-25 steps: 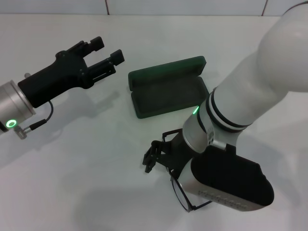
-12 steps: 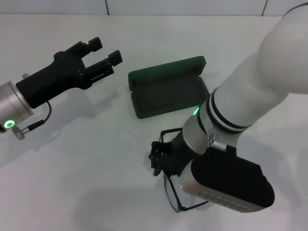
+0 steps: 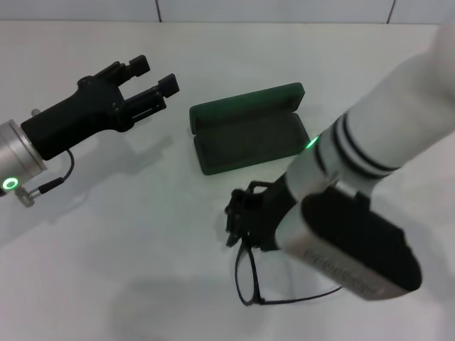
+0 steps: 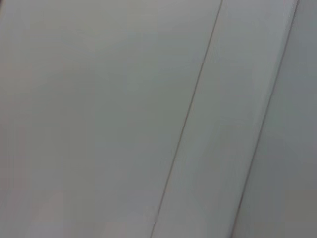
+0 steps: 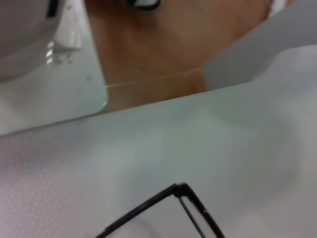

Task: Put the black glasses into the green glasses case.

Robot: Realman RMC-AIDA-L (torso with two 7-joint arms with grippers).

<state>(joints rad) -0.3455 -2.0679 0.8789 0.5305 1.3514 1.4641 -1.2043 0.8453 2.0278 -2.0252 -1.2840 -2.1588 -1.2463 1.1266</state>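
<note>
— Where laid out on the white table (image 3: pixel 142 234), biggest thing first?
— Right arm (image 3: pixel 377 170), slanting down from the far right toward the near middle, right gripper (image 3: pixel 238 217) low over the tabletop, just in front of the case.
— Pinching anything?
— Closed on the black glasses (image 3: pixel 245 273) at the frame's upper end; rest of the frame hanging toward the near edge, one temple arm trailing rightward under the wrist. Touching the table or just clear of it: cannot tell. Corner of the same frame visible from the right wrist (image 5: pixel 181 191).
— And the other side?
— Left gripper (image 3: pixel 153 78) raised at the far left, fingers spread wide, holding nothing, well apart from the glasses.
— Case?
— Green glasses case (image 3: pixel 249 128) lying open between the two grippers, lid tipped back, dark lining up, nothing inside
</note>
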